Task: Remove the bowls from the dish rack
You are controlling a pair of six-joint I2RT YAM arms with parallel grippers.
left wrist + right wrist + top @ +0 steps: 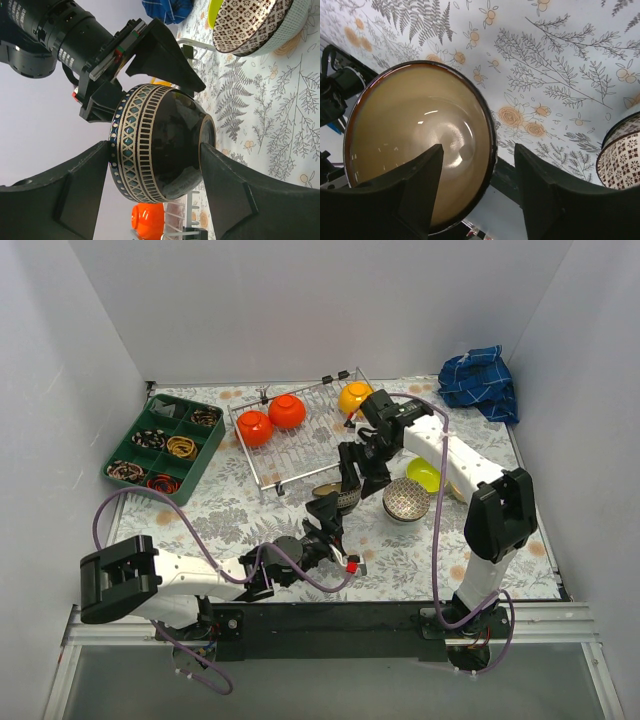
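The silver wire dish rack (300, 455) stands at the back middle. It holds two orange bowls (254, 427) (287, 410) and a yellow-orange bowl (354, 397). My left gripper (335, 505) is shut on a black bowl (150, 125) with a patterned band, one finger on its rim and one on its base, held above the table in front of the rack. My right gripper (352, 472) is open right above it. In the right wrist view its fingers (420, 175) straddle the rim, one inside the bowl's tan interior (410, 125) and one outside, with gaps on both sides.
A brown-and-white patterned bowl (405, 500) and a yellow-green bowl (423, 475) sit on the floral cloth right of the grippers. A green compartment tray (165, 440) is at the left. A blue cloth (480, 380) lies at the back right. White walls surround the table.
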